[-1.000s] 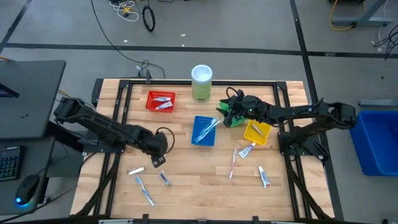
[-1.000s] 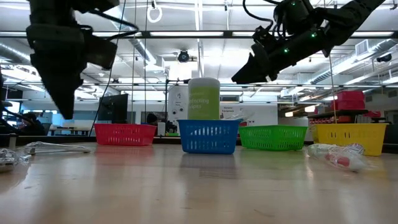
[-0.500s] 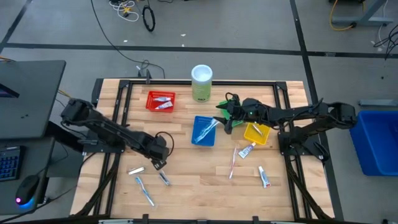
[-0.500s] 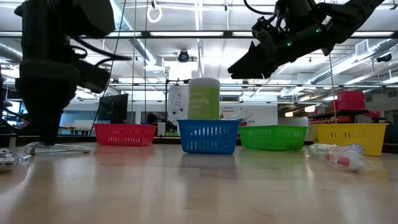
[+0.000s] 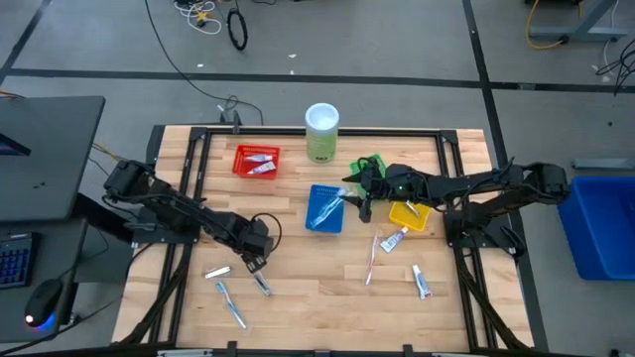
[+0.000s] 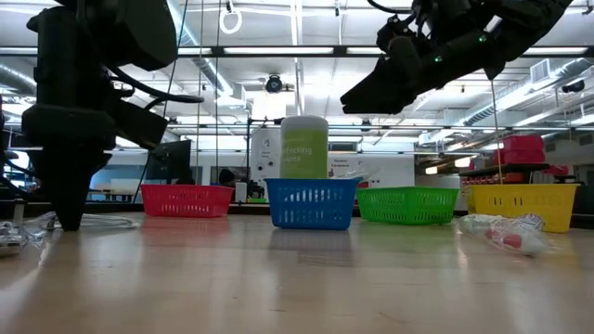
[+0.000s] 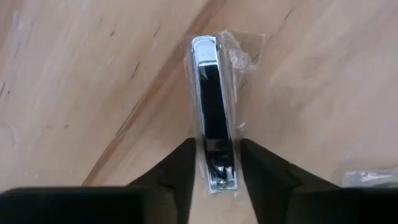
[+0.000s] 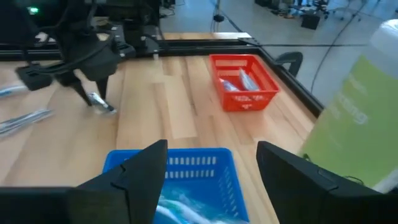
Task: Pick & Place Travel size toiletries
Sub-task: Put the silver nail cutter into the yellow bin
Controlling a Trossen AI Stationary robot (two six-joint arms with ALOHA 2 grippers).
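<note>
Left gripper (image 7: 214, 171): your fingers straddle the near end of the wrapped dark nail clipper, gap narrowing, not visibly clamped | nail clipper flat on table (image 5: 327, 278), directly under the claw | long axis runs straight ahead from the jaws, silver tip pointing away | right gripper (image 5: 359, 193): spread wide, well apart, above the blue basket (image 5: 324, 208).

Pale wooden table (image 5: 317, 288), smooth planks with visible grain. Nail clipper: glossy black body, shiny metal end, crinkled clear plastic wrap. Red basket (image 8: 244, 83) and blue basket (image 8: 186, 171) of plastic mesh. Matt dark left gripper fingers (image 7: 177, 171).
</note>
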